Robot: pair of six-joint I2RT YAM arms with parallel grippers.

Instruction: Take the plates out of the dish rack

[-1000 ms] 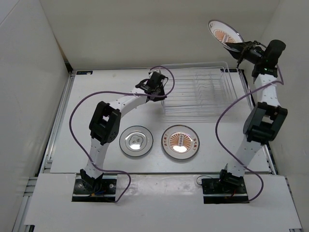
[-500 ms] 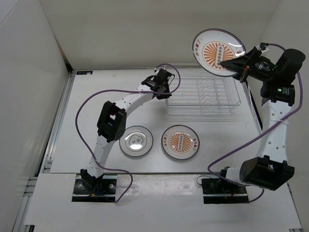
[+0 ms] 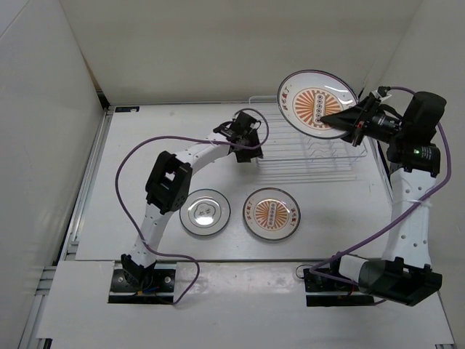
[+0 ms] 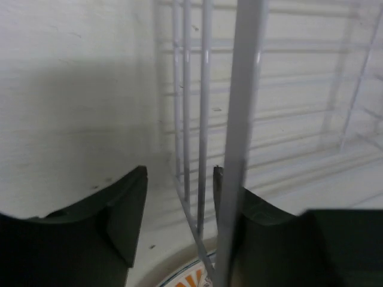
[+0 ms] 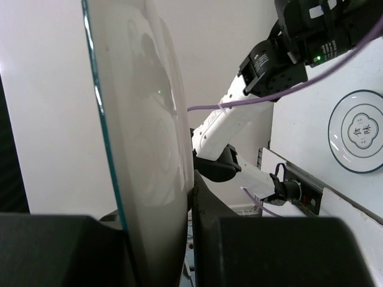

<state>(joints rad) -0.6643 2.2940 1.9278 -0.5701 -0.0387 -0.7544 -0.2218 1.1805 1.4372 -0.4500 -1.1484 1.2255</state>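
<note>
On the table's front left, you have the grey-rimmed plate (image 3: 205, 212) lying flat, face up. Behind it, your left gripper (image 4: 178, 179) sits at the left end of the dish rack (image 3: 312, 149), its jaws apart with thin rack wires standing between them, gripping nothing. Just right of the grey-rimmed plate lies the sunburst plate (image 3: 271, 214), flat, close beside it but not touching. Over the rack's right half, your right gripper (image 3: 347, 118) is clamped on the rim of a second sunburst plate (image 3: 317, 103), held in the air, tilted, patterned face toward the overhead camera.
</note>
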